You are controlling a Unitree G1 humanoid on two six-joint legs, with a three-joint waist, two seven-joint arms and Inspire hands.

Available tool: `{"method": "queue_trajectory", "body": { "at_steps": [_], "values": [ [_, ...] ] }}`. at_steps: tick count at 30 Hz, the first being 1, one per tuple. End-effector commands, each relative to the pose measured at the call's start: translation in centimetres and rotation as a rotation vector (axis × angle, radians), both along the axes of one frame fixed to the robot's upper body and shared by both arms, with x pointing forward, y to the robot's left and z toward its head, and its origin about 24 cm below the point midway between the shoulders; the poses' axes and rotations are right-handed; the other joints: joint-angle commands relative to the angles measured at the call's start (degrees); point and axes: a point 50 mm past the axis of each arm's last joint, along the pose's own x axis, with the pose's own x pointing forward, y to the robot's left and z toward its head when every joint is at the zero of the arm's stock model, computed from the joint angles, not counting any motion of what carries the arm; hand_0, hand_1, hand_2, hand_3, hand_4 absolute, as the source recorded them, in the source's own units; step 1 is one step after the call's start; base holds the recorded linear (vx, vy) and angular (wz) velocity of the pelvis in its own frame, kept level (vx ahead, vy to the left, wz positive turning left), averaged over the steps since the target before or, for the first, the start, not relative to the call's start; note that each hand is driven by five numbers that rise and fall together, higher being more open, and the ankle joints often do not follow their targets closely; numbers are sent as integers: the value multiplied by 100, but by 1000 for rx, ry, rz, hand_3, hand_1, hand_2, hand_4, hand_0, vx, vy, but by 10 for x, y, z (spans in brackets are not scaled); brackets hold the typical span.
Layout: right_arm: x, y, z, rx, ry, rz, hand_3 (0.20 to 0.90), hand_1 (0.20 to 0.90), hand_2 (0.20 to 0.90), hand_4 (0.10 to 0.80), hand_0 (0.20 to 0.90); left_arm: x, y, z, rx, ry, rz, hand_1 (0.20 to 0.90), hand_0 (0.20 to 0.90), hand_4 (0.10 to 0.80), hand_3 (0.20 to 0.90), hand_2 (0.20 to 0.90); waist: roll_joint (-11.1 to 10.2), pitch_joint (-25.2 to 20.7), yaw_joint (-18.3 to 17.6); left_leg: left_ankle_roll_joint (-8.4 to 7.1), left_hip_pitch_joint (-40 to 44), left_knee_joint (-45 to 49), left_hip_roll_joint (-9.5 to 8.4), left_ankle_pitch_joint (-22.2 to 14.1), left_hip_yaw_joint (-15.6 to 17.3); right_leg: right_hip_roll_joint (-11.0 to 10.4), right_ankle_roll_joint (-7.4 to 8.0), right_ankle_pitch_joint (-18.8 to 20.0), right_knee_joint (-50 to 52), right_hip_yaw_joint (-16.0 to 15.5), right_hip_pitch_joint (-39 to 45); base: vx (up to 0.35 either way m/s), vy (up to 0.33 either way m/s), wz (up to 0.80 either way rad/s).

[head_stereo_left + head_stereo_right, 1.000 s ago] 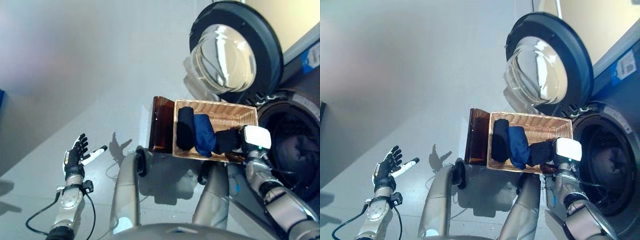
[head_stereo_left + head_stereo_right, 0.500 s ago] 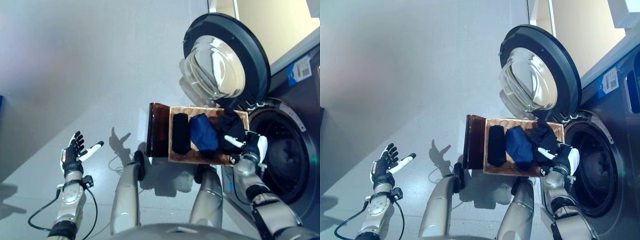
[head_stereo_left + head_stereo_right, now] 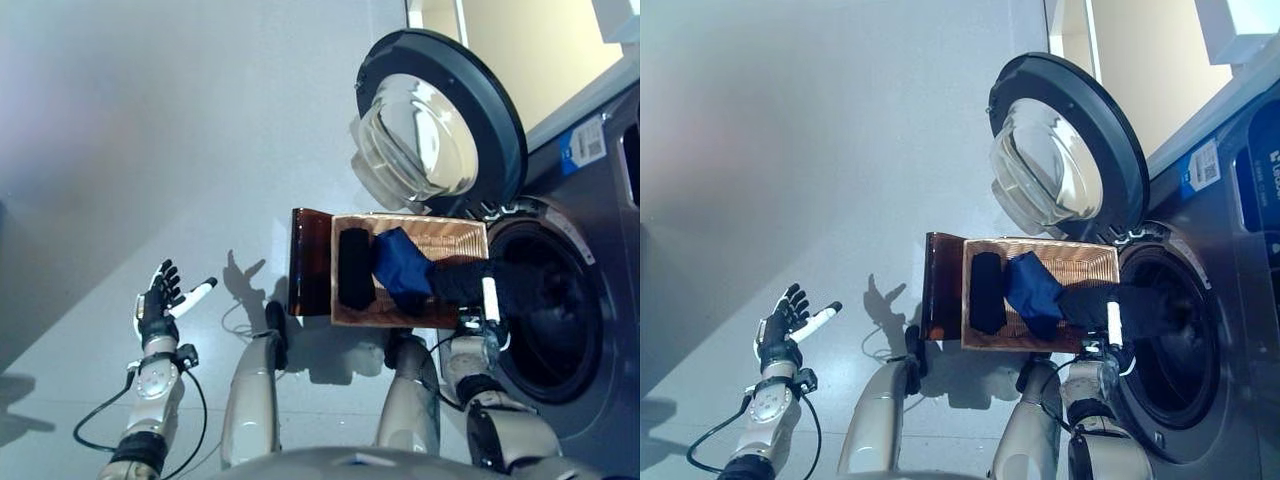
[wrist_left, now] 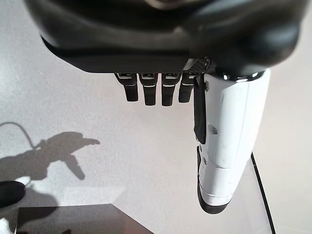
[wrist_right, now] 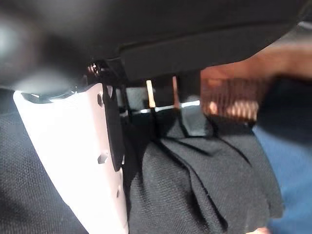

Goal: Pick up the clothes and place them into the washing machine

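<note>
A woven basket (image 3: 456, 236) stands raised above the floor before the washing machine's dark drum opening (image 3: 548, 312). In it lie a rolled black cloth (image 3: 354, 268) and a blue cloth (image 3: 401, 268). My right hand (image 3: 487, 306) is at the basket's drum-side end, shut on a black garment (image 3: 460, 283) that stretches from the basket toward the drum. The right wrist view shows its fingers (image 5: 191, 117) sunk in the black garment (image 5: 195, 190). My left hand (image 3: 160, 308) hovers over the floor far to the left, open and holding nothing, with its fingers (image 4: 151, 90) straight.
The round glass door (image 3: 432, 128) stands swung open beyond the basket. A dark brown panel (image 3: 310, 262) stands against the basket's left side. Grey floor (image 3: 150, 150) stretches away to the left.
My right hand has closed on the black garment, raised it from the basket and drawn it toward the drum. The camera has shifted to the right. The left hand has barely moved.
</note>
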Motion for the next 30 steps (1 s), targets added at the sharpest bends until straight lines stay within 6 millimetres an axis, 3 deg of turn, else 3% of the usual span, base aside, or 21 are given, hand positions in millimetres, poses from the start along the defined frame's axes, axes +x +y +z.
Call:
{"method": "queue_trajectory", "body": {
  "at_steps": [1,6,13,22,30],
  "values": [
    [-6,-27,15,-42,-154,-193,200,200,200,300,200,-4,21,11,16,-63,82,900,900,800,900,900,51,-302,-37,-364,-12,-108,117,75,-221,-232,93,981,-943,303,226,0,0,0],
    [-7,-40,25,-33,-223,-325,200,200,200,300,200,-7,22,11,-8,-74,103,900,900,800,900,900,103,-344,-53,-375,-88,-49,141,65,-221,-232,94,938,-883,321,158,0,0,0],
    [-6,-86,62,-94,-283,-524,200,200,200,300,200,-8,24,15,26,-80,82,900,900,800,900,900,210,-315,-8,-396,-353,338,212,-46,-277,-212,71,714,-419,412,-86,-16,-1,1],
    [-23,-109,66,-89,-231,-646,200,200,200,300,200,-14,33,12,40,-48,115,900,900,800,900,900,276,-272,-16,-413,-680,1399,418,-510,-336,-176,-14,181,650,660,-514,-2,-2,2],
    [-32,-119,70,-54,-197,-768,200,200,200,300,200,-17,36,14,61,-43,125,900,900,800,900,900,359,-270,20,-358,-886,2094,422,-945,-414,-126,-112,-262,1348,932,-823,24,2,-2]
  ]
}}
